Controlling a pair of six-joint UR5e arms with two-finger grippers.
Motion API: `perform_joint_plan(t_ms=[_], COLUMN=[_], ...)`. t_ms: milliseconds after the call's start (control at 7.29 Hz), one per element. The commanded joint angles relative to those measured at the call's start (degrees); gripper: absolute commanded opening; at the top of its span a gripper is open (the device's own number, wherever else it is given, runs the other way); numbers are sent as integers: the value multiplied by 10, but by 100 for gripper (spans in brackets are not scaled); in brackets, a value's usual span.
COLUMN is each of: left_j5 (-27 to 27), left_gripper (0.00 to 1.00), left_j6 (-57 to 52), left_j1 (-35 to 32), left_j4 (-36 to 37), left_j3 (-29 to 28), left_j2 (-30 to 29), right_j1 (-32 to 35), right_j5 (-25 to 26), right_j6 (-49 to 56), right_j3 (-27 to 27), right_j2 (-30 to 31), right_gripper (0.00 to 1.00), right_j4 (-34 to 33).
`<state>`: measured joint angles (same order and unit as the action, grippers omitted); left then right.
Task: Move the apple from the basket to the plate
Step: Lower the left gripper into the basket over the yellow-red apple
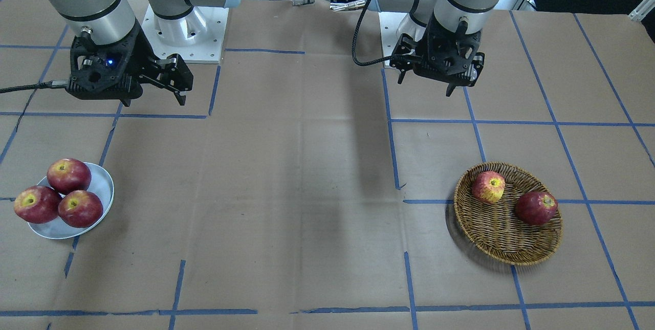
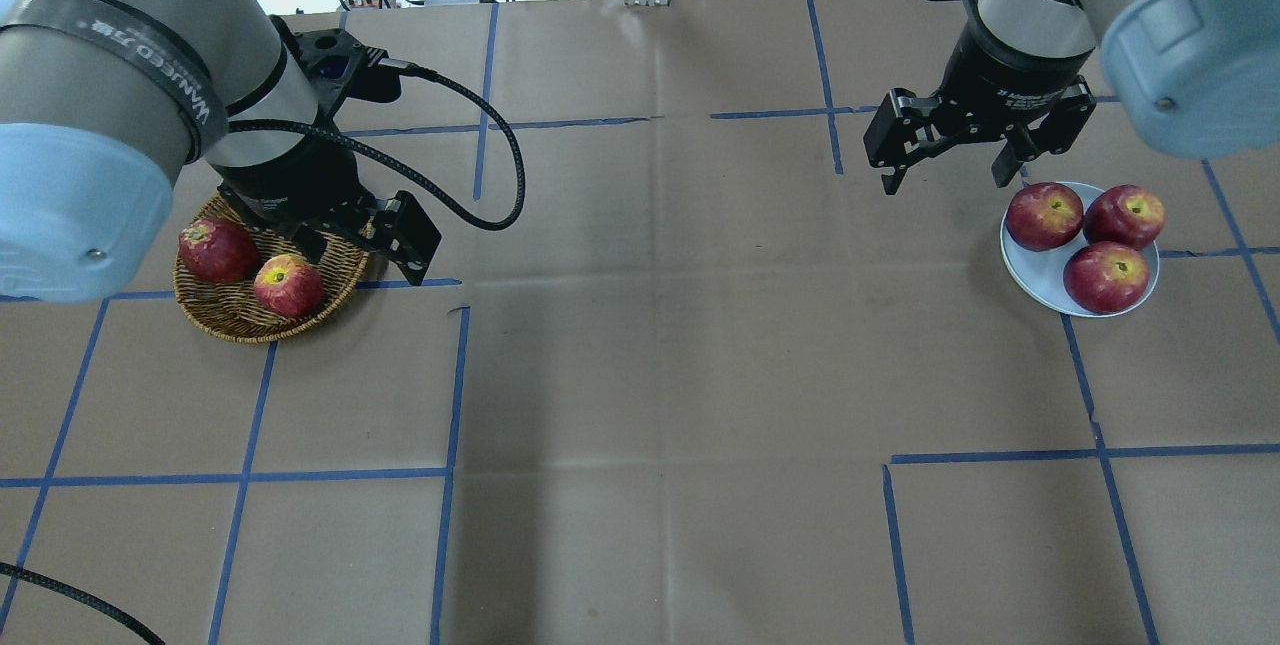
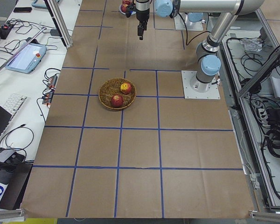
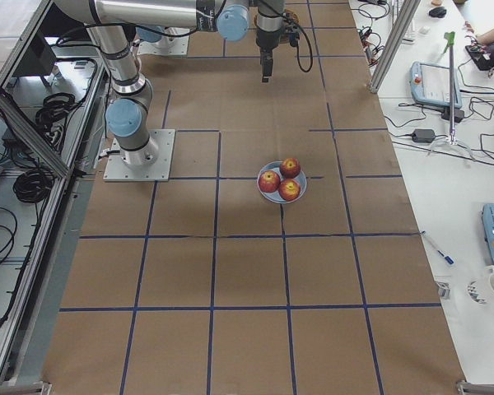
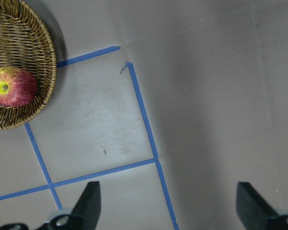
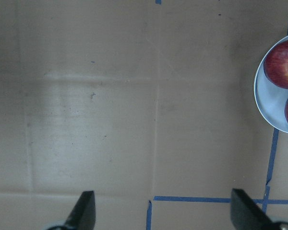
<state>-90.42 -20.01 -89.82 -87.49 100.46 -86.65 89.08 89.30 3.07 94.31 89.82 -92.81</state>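
The pale red-and-yellow apple (image 1: 488, 187) lies in the wicker basket (image 1: 496, 238) beside a dark red apple (image 1: 536, 207). It also shows in the overhead view (image 2: 289, 285) and the left wrist view (image 5: 12, 86). My left gripper (image 1: 424, 85) is open and empty; it hangs above the table just beside the basket (image 2: 240, 315), toward the table's middle. The white plate (image 1: 102, 187) holds three dark red apples. My right gripper (image 2: 945, 182) is open and empty, hovering just beside the plate (image 2: 1030, 265), on its inner side.
Brown paper with blue tape lines covers the table. The left arm's black cable (image 2: 500, 175) loops over the table near the basket. The plate's three apples (image 2: 1107, 277) fill most of it. Both arm bases (image 1: 184, 28) stand at the robot's edge.
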Motion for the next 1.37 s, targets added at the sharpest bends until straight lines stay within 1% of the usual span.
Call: perform_joint_plan(t_ms=[0,137,274,411,548,685,1234], left_j5=[5,5,2,1,6,10,10], left_gripper=[98,99,99,99,99,99,99], left_j6=[-177,-182,-180,-180,-213,-269,-274], left_j1=[103,132,139,165,203,220,228], left_j4=[75,94,129,154,203,225,264], left_j3=[38,51,66,78,76,71,82], left_j2=[-51,-60,-67,-89,-131,-167,-205], right_j1=[0,0,0,0,0,0,0], right_j5=[0,0,0,0,0,0,0], right_j6=[0,0,1,0,0,0,0], right_j3=[0,0,0,1,1,1,1], right_j2=[0,0,0,0,0,0,0], right_gripper=[100,100,100,100,100,100,100], right_j4=[0,0,0,0,0,0,0])
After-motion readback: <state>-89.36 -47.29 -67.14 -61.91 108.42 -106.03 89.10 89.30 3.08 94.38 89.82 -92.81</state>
